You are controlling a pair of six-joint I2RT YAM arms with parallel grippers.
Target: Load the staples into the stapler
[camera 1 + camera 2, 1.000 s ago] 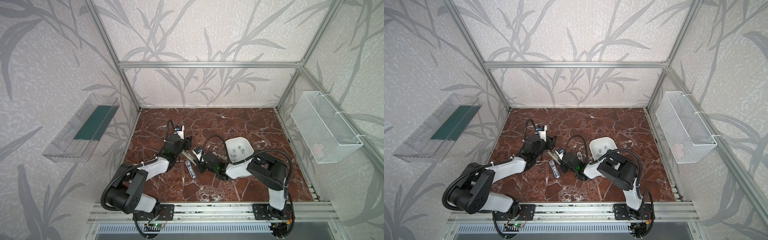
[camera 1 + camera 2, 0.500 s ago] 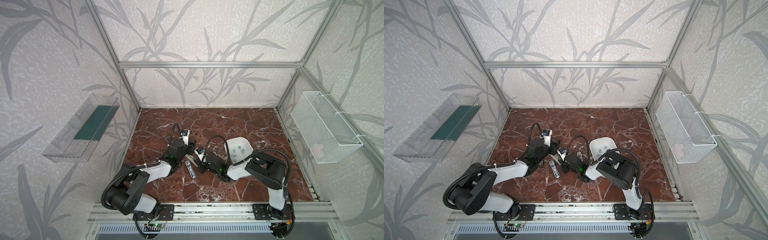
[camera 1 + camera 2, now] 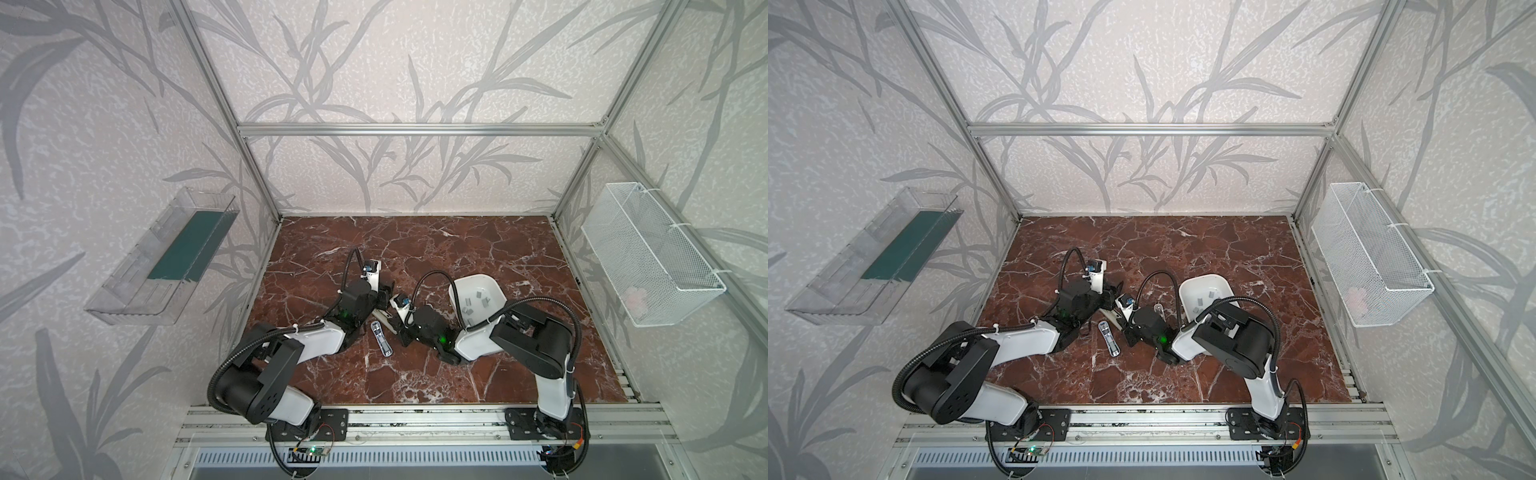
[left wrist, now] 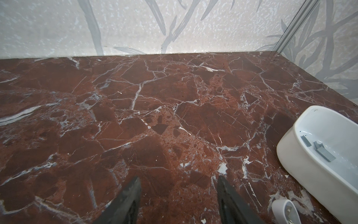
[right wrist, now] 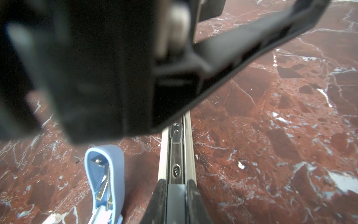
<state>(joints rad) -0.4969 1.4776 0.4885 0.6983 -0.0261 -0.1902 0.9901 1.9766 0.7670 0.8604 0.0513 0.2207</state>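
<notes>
A: Whereabouts of the staples (image 3: 478, 295)?
B: Small flat grey metal strips, all but one lying loose inside the white rounded plastic bowl (image 3: 492, 286) on the red veined marble bench (image 3: 457, 245), right of the middle in both top views.
A: And the small blue-and-white stapler (image 3: 1108, 338)?
B: Opened up near the middle of the bench, between the two arms. Pale-sided metal magazine rail (image 5: 175, 155) flat on the marble; light blue plastic lid (image 5: 105, 174) just beside it, spring side up.
A: Right jaws?
B: Clamped on a grey strip of staples at the near end of the stapler's rail, one black fingertip (image 5: 157, 194) pressed to each side.
A: Left jaws?
B: Apart, holding nothing, black fingertips (image 4: 131, 195) above bare marble in the left wrist view. From the right wrist camera, only a blurred black mass over the rail's far end; touching or not, cannot tell.
A: Bowl relative to those left jaws?
B: Near, off to one side, clear of both fingertips, a few strips visible on its floor.
A: Anything on the walls?
B: Clear plastic tray (image 3: 162, 266) with a dark green floor on the left wall, white wire-mesh basket (image 3: 648, 257) on the right wall, both well apart from the stapler.
</notes>
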